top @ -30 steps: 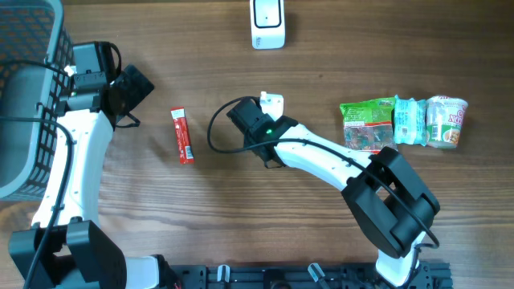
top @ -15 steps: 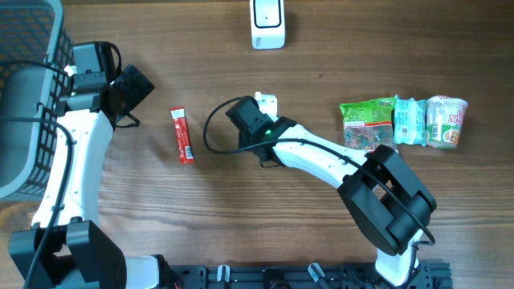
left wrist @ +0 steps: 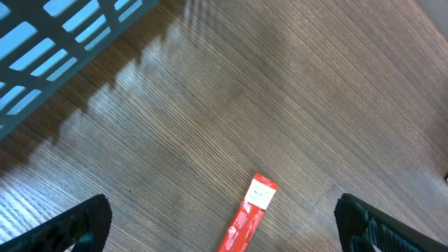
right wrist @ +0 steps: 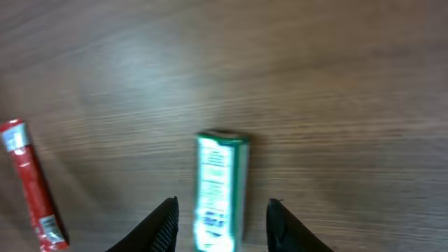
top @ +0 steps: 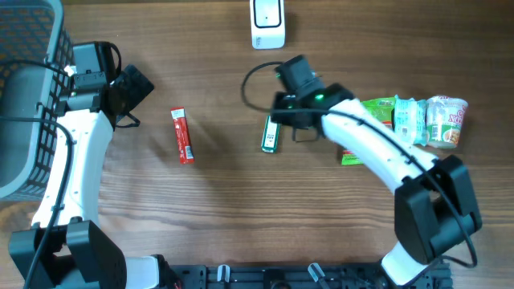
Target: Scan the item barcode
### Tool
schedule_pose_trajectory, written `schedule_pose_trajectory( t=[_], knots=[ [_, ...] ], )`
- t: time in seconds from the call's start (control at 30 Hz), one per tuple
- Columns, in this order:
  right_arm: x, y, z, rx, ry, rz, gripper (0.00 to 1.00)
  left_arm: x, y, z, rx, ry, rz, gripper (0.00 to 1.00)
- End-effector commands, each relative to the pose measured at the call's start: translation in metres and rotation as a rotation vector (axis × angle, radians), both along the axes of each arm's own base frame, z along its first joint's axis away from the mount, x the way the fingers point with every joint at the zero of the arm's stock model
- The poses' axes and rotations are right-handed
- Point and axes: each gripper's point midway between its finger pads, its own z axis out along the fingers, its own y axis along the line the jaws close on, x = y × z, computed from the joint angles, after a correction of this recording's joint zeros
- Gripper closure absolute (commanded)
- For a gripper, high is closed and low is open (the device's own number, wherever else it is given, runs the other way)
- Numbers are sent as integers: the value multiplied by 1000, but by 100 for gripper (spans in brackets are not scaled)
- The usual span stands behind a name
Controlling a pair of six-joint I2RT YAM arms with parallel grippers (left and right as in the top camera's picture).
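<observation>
Right gripper [right wrist: 220,225] hangs part open well above the green pack [right wrist: 219,183], tabletop [right wrist: 336,84] showing along both long edges; left gripper [left wrist: 220,217] gapes wide.

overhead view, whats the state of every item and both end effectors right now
green rectangular pack: lying flat on the table, not gripped
red stick packet: lying flat, untouched
white barcode scanner: resting at the far table edge
left end effector: open, empty
right end effector: open, fingers above the green pack
</observation>
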Motion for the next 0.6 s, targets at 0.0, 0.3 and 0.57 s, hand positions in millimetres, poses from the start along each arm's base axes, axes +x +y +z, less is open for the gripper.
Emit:
schedule_pose_trajectory(
  t=[0.0, 0.3, 0.57],
  knots=[
    [-23, 15, -38, 50, 125, 42, 59, 2, 4, 4, 8, -12, 22, 0],
    [-20, 37, -71, 55, 137, 0, 63, 2, 4, 4, 8, -12, 22, 0],
    [-15, 42, -65, 25, 99, 63, 45, 2, 4, 4, 8, -12, 22, 0]
  ],
)
